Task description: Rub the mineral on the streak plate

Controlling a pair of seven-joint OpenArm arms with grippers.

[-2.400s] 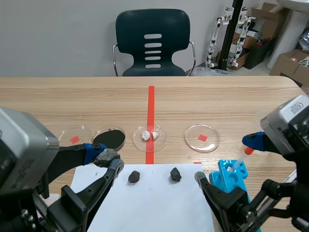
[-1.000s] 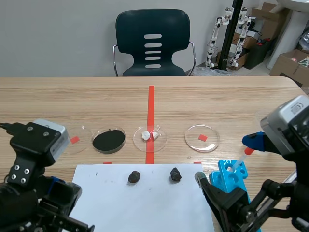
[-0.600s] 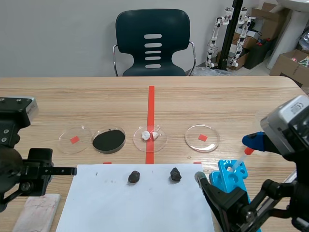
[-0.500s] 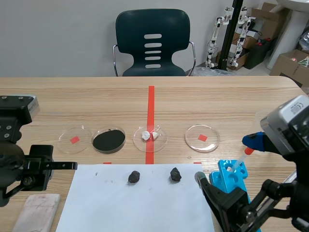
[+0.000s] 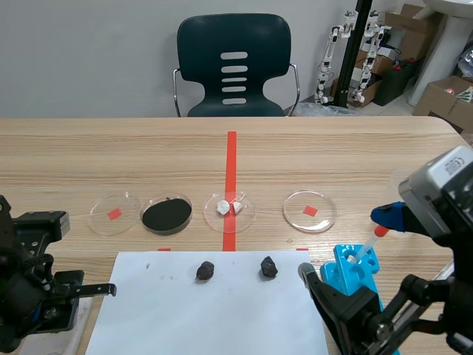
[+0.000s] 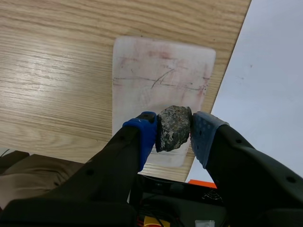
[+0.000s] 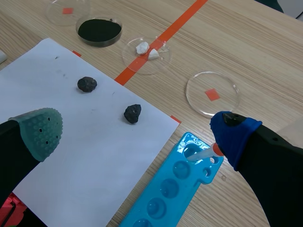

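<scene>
One rock in play: left gripper (image 6: 173,128) is clamped on the mineral (image 6: 174,127). The blue pads squeeze its two flanks, with only the pad tips engaged. Mineral sits directly over the near end of the streak plate (image 6: 161,75), which runs out ahead of the gripper on the bare table (image 6: 52,71). Can't tell whether mineral and plate are touching.

Mineral's long axis lies roughly in line with the fingers, crosswise to the squeeze, and one end points forward over the plate. Plate's long axis also runs forward from the gripper, slightly skewed. Faint grey and reddish streaks cross its far half.

Risks (judgement):
- Shallow tip grip on an irregular rock: the rub load likely pivots it between the pads or pops it out.
- Plate looks loose on the wood with nothing pinning it, so drag could shove it along instead of marking. It might slide onto the white paper (image 6: 265,71), whose edge lies just beside the plate.
- Mineral is at the plate's near end, so a stroke back toward the gripper runs off the edge. Forward is safer.
- Too little down-force means no streak.

Right gripper (image 7: 137,130) hangs wide open and holds nothing. It is above the blue tray and well apart from the plate, so it gives no bracing.
</scene>
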